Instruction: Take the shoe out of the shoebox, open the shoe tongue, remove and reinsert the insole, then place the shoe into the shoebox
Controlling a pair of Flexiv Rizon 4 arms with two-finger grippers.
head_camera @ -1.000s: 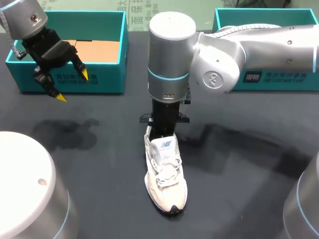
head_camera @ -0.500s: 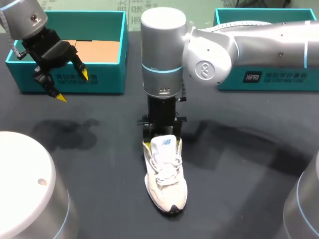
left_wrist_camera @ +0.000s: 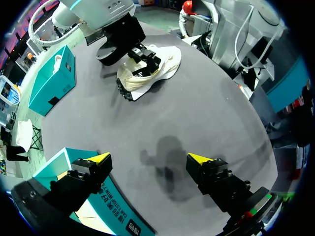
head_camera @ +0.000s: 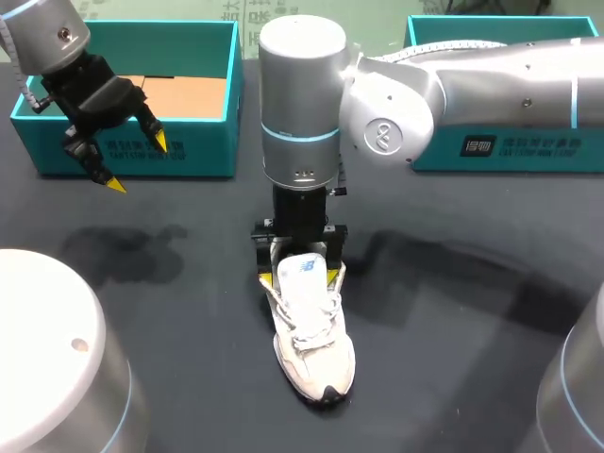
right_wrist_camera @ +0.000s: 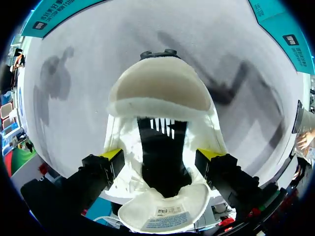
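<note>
Shoe (head_camera: 311, 335) stands on its sole on the dark table (head_camera: 453, 311), outside the open teal shoebox (head_camera: 203, 142), which sits well beyond the shoe and to its left. Right gripper (head_camera: 299, 277) is directly over the shoe's heel end, fingers spread wide with one yellow tip at each side of the collar; contact with the collar cannot be made out. Left gripper (head_camera: 137, 162) hangs well apart from the shoe, just in front of that shoebox, fingers apart and empty.

The left arm (head_camera: 42, 33) and right arm (head_camera: 444, 80) are smooth silver-grey cylinders with thin cyan rings, and the right one carries a round embossed logo. The left gripper (head_camera: 138, 163) and right gripper (right_wrist_camera: 161, 155) are blocky black, with wedge-shaped yellow tips.
</note>
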